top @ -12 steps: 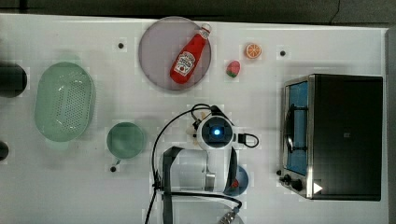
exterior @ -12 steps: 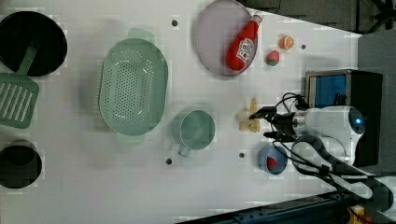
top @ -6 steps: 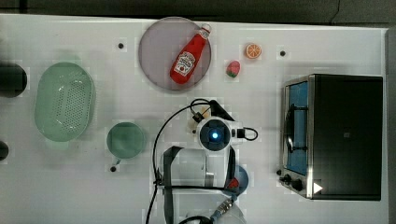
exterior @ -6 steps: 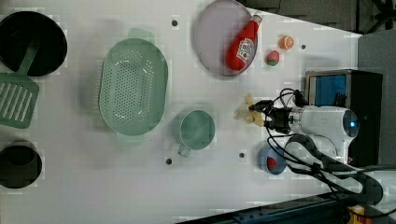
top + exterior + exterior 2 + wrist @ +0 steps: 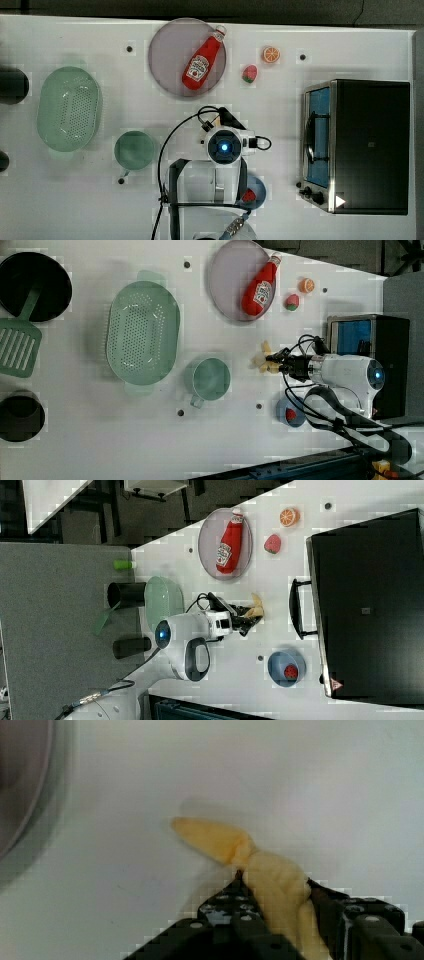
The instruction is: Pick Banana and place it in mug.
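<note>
The pale yellow banana (image 5: 263,358) lies on the white table, right of the mug in the left view. In the wrist view the banana (image 5: 270,875) sits between my black fingers, which press on both of its sides. My gripper (image 5: 274,363) is low at the table, shut on the banana (image 5: 256,611), whose tip sticks out past the gripper (image 5: 248,615). The teal-green mug (image 5: 134,150) stands empty and upright on the top view's left of my arm; the mug (image 5: 211,379) is a short gap from the banana.
A pale-green strainer (image 5: 69,109) lies beyond the mug. A grey plate (image 5: 165,60) holds a ketchup bottle (image 5: 202,59). A toaster oven (image 5: 367,145) stands at the top view's right. A blue bowl (image 5: 258,186) with a strawberry sits by my arm's base.
My gripper has gone from wide open to shut around the banana, after moving down and a little closer onto it. The banana has shifted a little; the mug stays where it was.
</note>
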Controlling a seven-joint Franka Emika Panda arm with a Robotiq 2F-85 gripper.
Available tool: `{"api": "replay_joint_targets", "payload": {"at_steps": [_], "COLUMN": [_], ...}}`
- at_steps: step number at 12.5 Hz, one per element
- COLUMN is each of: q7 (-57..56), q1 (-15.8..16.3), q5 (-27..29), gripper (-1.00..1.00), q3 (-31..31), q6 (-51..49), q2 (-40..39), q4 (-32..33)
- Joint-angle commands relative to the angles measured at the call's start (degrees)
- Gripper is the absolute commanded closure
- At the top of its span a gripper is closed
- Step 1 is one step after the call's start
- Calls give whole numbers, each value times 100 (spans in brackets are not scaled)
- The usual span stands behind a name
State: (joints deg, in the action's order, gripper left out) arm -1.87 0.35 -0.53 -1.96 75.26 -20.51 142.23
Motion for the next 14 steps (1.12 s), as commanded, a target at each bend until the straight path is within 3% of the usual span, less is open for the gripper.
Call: {"api": "replay_joint_targets", "payload": {"at_steps": [1, 5, 9, 14], "q7": [-3, 1, 2, 143], "q1": [-53, -84, -89, 10], "q5": [12, 11, 11, 15], "gripper": [32, 32, 32, 32], "q3": [-91, -75, -89, 224], "q6": [-414, -1903, -4268, -5785], "q2": [454, 1773, 2970, 3567], "q4": [-35, -325, -1043, -1909]}}
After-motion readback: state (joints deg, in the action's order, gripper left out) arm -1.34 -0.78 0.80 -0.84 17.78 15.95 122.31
